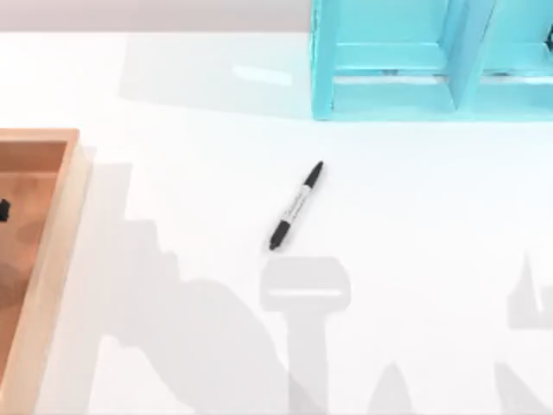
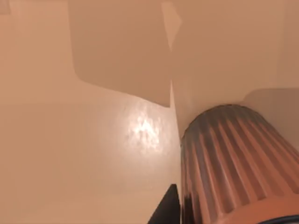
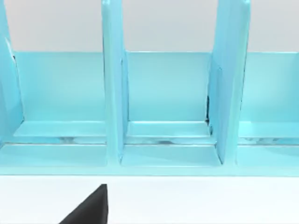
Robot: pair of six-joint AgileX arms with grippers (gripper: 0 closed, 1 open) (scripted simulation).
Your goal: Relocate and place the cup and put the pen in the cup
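Observation:
The pen [image 1: 296, 206] lies flat on the white table near its middle, slanted, with black ends and a pale barrel. In the left wrist view the cup [image 2: 233, 168], reddish-brown with ribbed sides, stands very close on a tan wooden surface. A dark part of my left gripper [image 2: 167, 210] sits right beside the cup's wall; whether it grips the cup cannot be told. A small black piece [image 1: 3, 210] shows at the top view's left edge, over the tray. A black part of my right gripper [image 3: 88, 209] hangs over the white table, facing the blue rack.
A wooden tray [image 1: 47, 259] with raised sides lies along the table's left edge. A light blue rack [image 1: 389, 95] with upright dividers [image 3: 114, 102] stands at the back right. Arm shadows fall across the near part of the table.

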